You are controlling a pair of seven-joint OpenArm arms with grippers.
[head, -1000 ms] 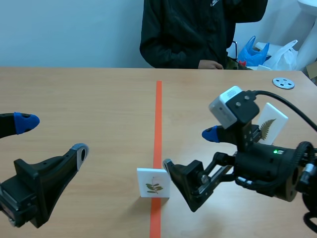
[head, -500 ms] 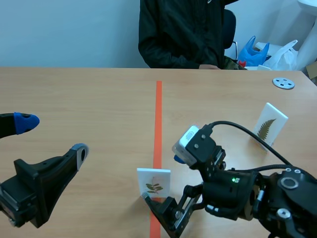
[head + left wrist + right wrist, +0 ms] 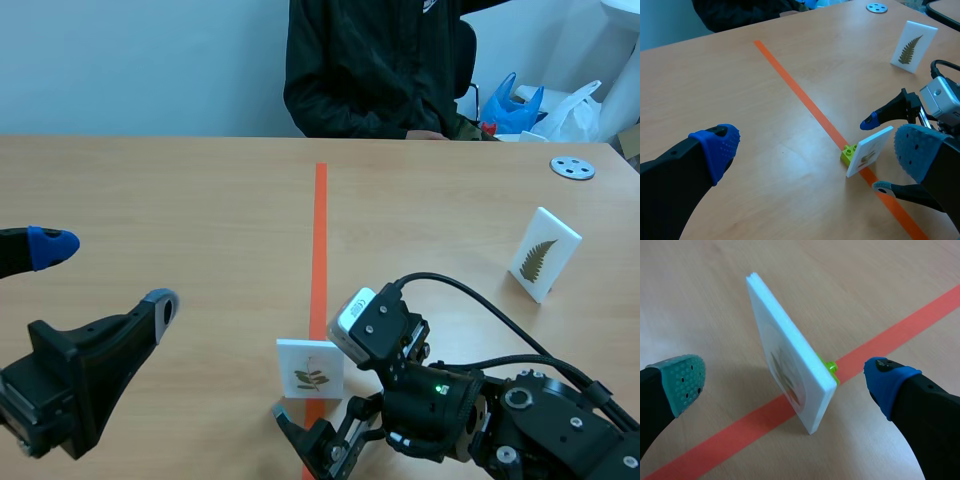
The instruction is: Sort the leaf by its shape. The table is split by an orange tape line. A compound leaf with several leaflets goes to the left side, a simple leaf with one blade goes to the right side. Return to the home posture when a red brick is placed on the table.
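A white card (image 3: 310, 368) showing a small sprig with several leaflets stands upright on a green brick base (image 3: 830, 371), right on the orange tape line (image 3: 320, 230). My right gripper (image 3: 785, 377) is open and straddles the card (image 3: 790, 370), one pad on each side, neither touching it. In the scene view the right gripper (image 3: 314, 386) is low at the front centre. My left gripper (image 3: 105, 272) is open at the left with nothing in it. From the left wrist view the card (image 3: 870, 150) is ahead of the left gripper (image 3: 817, 150), near its right finger.
A second white card with a fern leaf (image 3: 545, 252) stands on the right side. A grey disc (image 3: 572, 167) lies at the far right. A person in a dark jacket (image 3: 380, 70) sits across the table, with bags (image 3: 520, 105) behind.
My right arm has swung left and down from near the fern card, so its open fingers now flank the card on the tape line. The left arm has not moved.
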